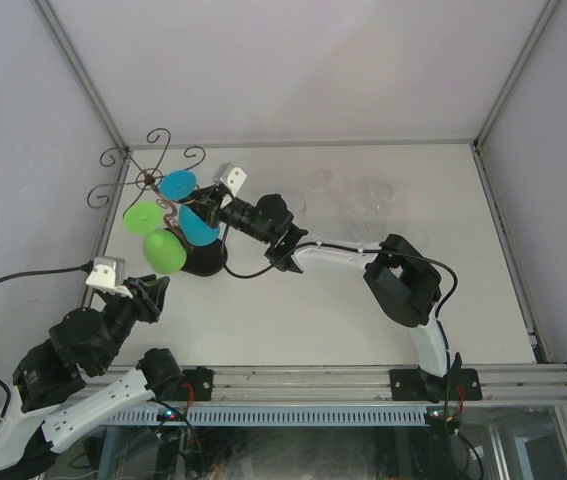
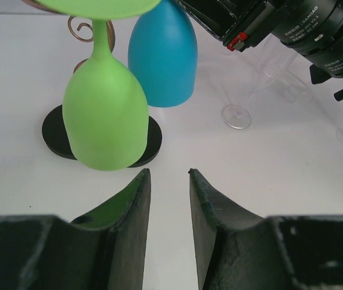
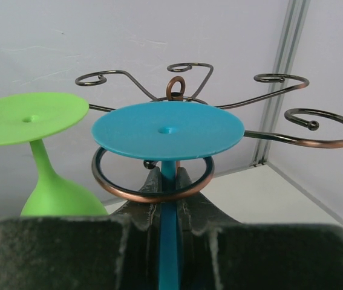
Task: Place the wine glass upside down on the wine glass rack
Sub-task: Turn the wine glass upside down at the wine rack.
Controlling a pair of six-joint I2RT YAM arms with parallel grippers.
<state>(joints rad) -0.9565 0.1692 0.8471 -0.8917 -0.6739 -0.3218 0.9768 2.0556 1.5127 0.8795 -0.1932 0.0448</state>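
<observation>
From above, the wine glass rack [image 1: 148, 178] stands at the far left corner of the tabletop [image 1: 363, 310], with its scroll arms spread out and its black base [image 1: 203, 262] on the surface. The right arm reaches across to it. The right hand [image 1: 213, 207] is at the blue wine glass [image 1: 200, 228], which hangs bowl down among the arms. A green wine glass [image 1: 165, 252] hangs inverted just beside the blue one, on its near left. The left hand [image 1: 153, 287] sits near the rack, short of the green bowl.

In the left wrist view, the left hand [image 2: 168, 181] is partly open with nothing between its fingers [image 2: 136, 208]. The green wine glass [image 2: 104, 115] hangs just ahead of it, over the black base [image 2: 56, 130]. The blue wine glass [image 2: 162, 54] is behind it and to the right. A clear wine glass [image 2: 236, 116] stands farther back on the tabletop [image 2: 280, 175].

In the right wrist view, the right hand [image 3: 169, 181] is closed tight on the stem of the blue wine glass [image 3: 168, 130], just under its flat foot. One scroll ring of the wine glass rack [image 3: 268, 99] curls around the stem below the foot. I cannot tell whether the foot rests on the wire. The green wine glass [image 3: 32, 118] hangs to the left.
</observation>
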